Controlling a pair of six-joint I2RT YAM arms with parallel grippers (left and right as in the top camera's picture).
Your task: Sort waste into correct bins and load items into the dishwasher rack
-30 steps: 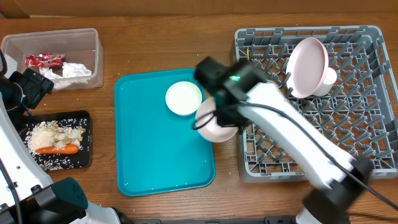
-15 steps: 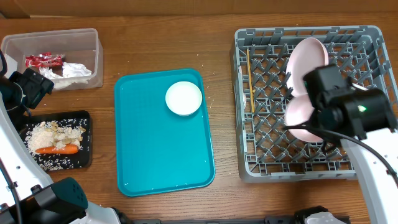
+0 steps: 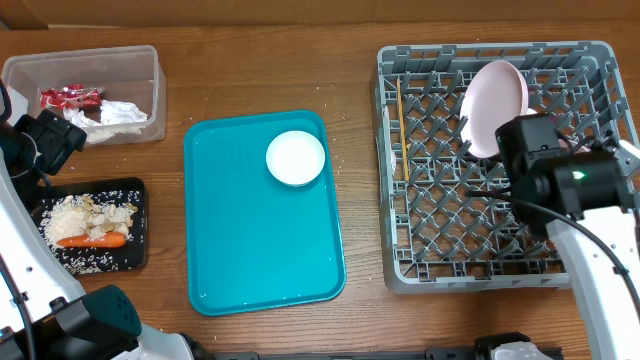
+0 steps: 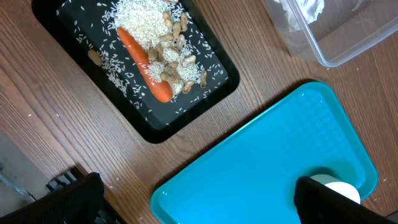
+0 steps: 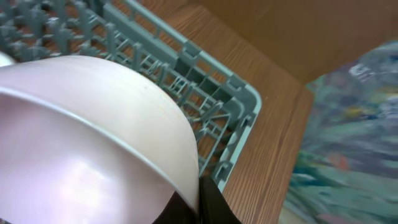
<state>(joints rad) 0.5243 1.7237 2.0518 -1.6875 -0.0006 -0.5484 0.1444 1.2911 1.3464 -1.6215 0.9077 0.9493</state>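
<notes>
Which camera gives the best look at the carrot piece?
The left wrist view: the carrot piece lies close and whole among rice in the black tray. Overhead shows it small, near the left edge; the right wrist view misses it.

A robot lab bench: wooden table (image 3: pixel 260 60) staged with dishwasher rack (image 3: pixel 440 220), teal tray (image 3: pixel 260 240) and clear tub (image 3: pixel 90 65).

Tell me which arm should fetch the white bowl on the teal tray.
Left. The left gripper is open near the teal tray, the white bowl in its wrist view; the right gripper is shut on a pink bowl over the rack.
</notes>
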